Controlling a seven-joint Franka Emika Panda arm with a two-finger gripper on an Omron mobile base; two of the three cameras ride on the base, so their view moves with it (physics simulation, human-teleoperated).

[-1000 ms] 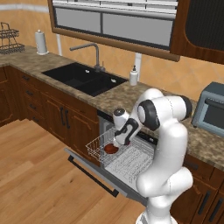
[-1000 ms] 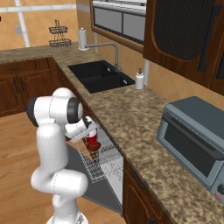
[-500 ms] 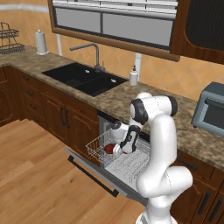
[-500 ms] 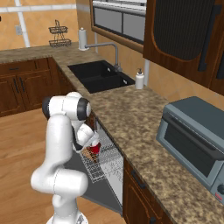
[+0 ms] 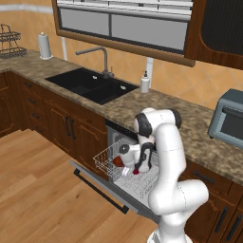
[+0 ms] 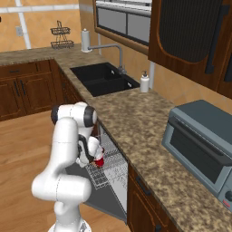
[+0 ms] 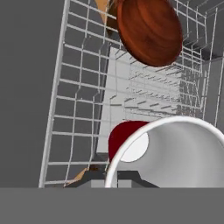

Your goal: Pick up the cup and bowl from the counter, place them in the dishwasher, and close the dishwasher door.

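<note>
The dishwasher stands open under the counter, its grey door dropped flat and its white wire rack pulled out. In the rack the reddish-brown bowl rests tilted on its edge. My gripper reaches down into the rack, shut on the red cup. In the hand view the cup's white rim and inside loom close, just short of the bowl.
A black sink with a faucet sits left of the dishwasher, a white soap bottle behind it. A grey-blue toaster oven stands on the counter's right. The door's dark handle juts over the wooden floor.
The arm has swung down and carried the cup from above the rack into it, beside the bowl. The bowl and the door have not moved.
</note>
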